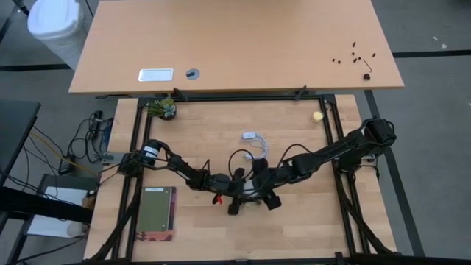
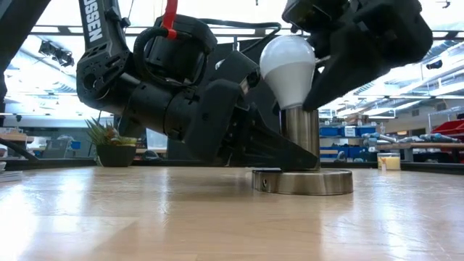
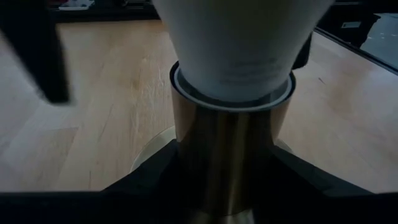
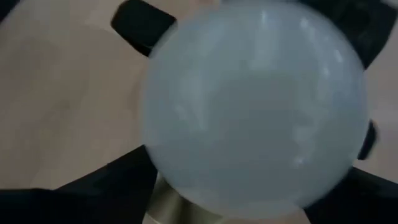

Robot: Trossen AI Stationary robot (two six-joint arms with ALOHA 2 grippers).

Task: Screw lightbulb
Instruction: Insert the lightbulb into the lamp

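The white frosted lightbulb [image 2: 288,61] stands upright with its narrow end in the top of a brushed-metal socket stem [image 2: 301,134]. The stem rises from a round disc base [image 2: 303,181] that lies flat on the wooden table. My left gripper [image 1: 240,200] comes in low from the table's left and is shut on the stem. My right gripper [image 1: 262,194] reaches down from the right with its fingers spread around the bulb's globe [image 4: 255,106]. A white cord [image 1: 254,141] trails toward the far side. My left gripper pinches the socket's metal stem [image 3: 224,149] between its two fingers [image 3: 152,177], below the collar where the bulb enters. The fingers come in nearly level from the table's left. The socket stands upright with its disc base on the table. My right gripper has one finger [image 2: 326,69] beside the globe's right side, slanting down from above; I cannot tell whether it touches the bulb.
A small potted plant [image 1: 163,109] stands at the far left and a tiny yellowish ball [image 1: 317,115] at the far right. A flat greenish pad [image 1: 157,213] lies near the left front. Black frame rails [image 1: 335,132] border the table.
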